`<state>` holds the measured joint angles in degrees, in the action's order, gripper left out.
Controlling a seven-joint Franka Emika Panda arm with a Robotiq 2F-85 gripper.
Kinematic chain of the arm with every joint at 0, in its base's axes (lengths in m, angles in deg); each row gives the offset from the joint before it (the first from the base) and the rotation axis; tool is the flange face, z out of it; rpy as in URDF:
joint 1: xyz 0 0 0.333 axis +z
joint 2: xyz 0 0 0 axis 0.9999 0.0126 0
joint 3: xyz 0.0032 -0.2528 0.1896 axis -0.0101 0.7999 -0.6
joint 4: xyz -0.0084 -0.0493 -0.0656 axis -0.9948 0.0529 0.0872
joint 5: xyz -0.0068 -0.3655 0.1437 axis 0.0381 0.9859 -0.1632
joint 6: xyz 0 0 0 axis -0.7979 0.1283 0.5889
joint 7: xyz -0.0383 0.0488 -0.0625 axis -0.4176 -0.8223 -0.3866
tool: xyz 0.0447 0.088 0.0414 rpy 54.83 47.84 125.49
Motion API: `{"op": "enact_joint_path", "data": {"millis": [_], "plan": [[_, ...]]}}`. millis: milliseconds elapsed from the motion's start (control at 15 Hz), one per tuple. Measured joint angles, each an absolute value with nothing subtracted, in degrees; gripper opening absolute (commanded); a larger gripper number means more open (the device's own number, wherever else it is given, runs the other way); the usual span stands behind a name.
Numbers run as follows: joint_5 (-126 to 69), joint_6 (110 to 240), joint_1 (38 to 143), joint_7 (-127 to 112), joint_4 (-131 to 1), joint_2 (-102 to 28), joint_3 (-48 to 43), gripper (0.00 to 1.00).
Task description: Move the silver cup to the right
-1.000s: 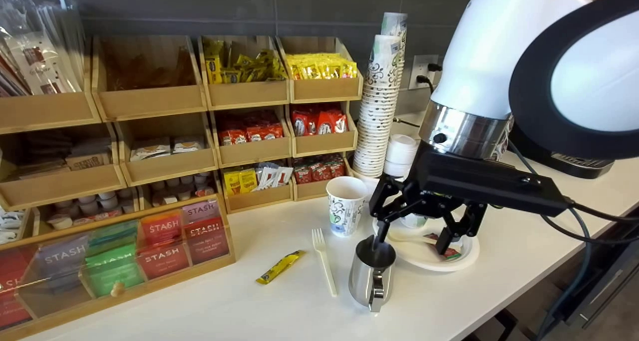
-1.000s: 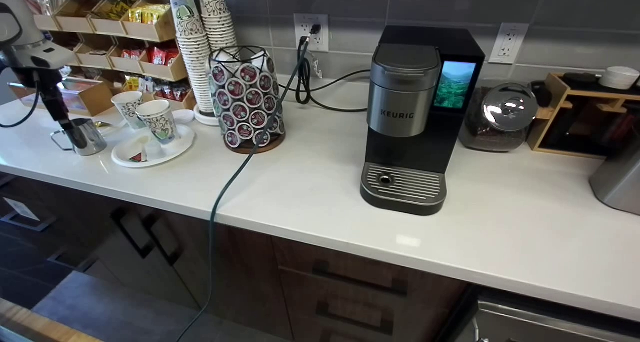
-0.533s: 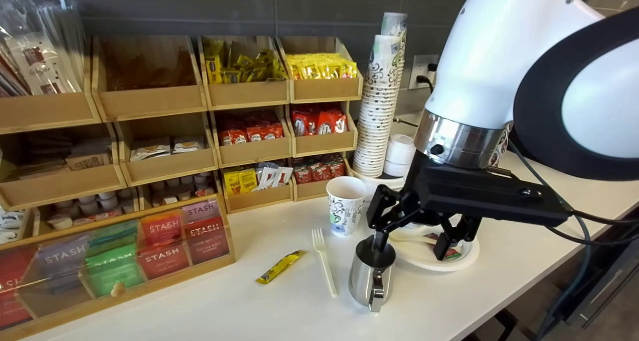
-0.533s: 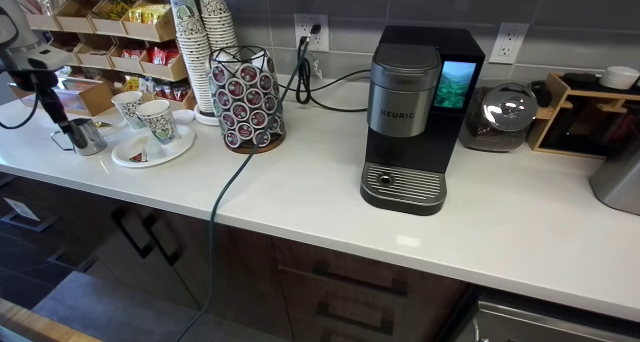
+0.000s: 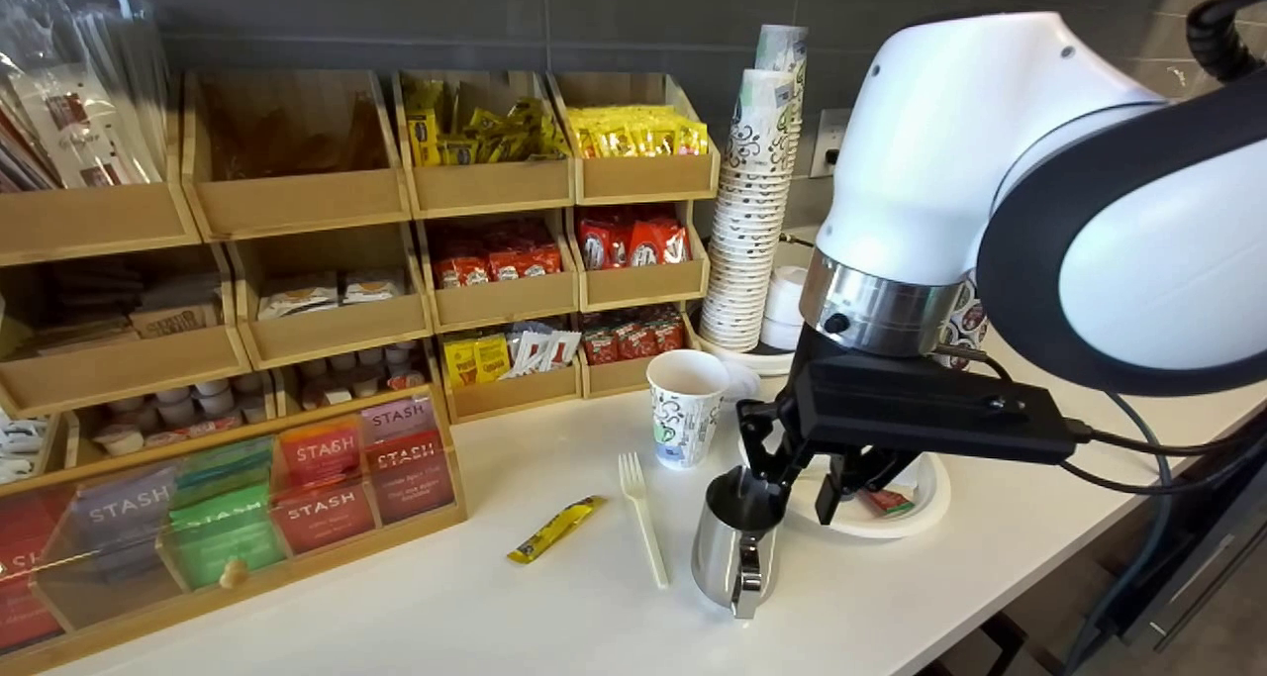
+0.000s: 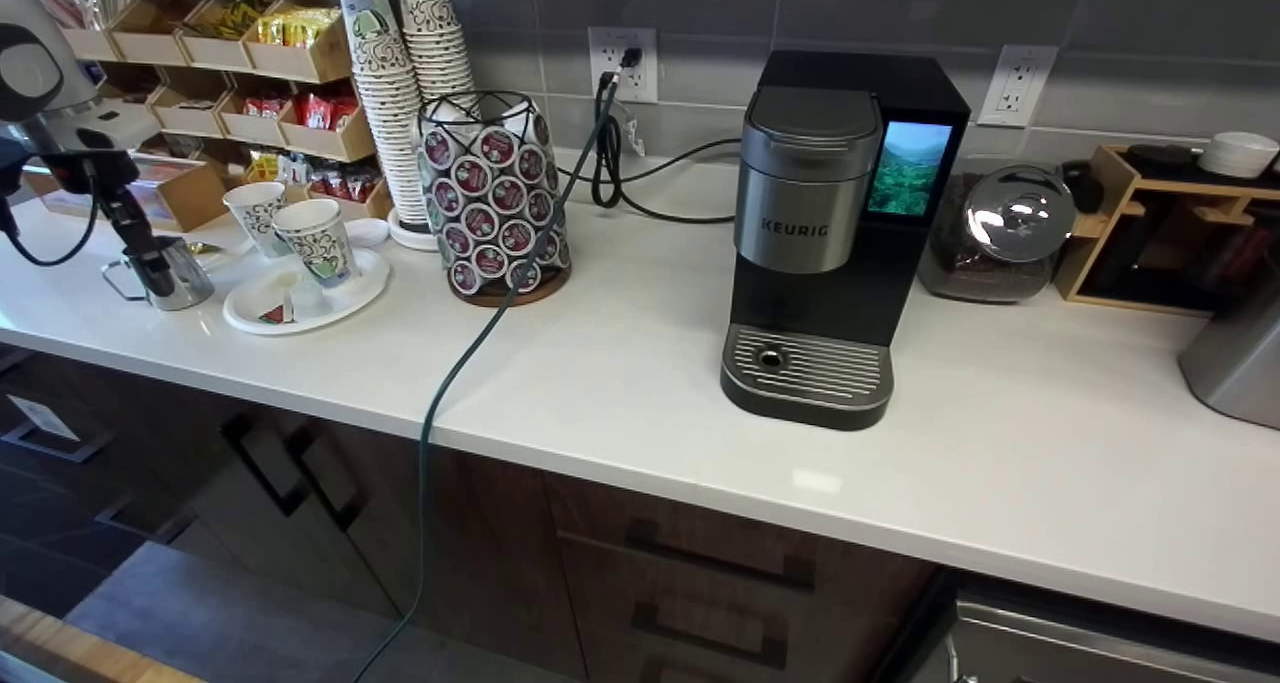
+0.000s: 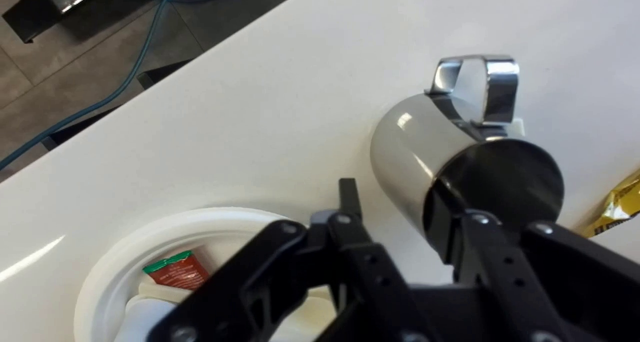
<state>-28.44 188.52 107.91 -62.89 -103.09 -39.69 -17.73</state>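
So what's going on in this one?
A robot arm seems about to grip the silver cup, which stands upright on the counter beside a white plate. Its gripper is open across the cup's rim: one finger reaches inside the mouth, the other is outside, with a gap to the wall in the wrist view. So the cup does not look clamped, and the move right seems not yet begun.

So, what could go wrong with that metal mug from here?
The gripper has one finger inside the mug and one outside, so gripped by just one side, the mug could tilt or slip. Moved right, it might also bump the plate and topple the paper cup on it.
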Motion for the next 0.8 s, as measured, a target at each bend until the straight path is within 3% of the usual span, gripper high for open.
{"op": "enact_joint_path", "data": {"millis": [67, 467, 800], "plan": [[-28.0, 188.5, 108.2, -63.3, -102.7, -39.3, -17.6, 0.00], [-26.9, 186.9, 109.9, -63.2, -102.1, -39.5, -17.7, 0.01], [-29.5, 178.1, 107.7, -57.5, -105.8, -50.8, -18.1, 0.01]]}}
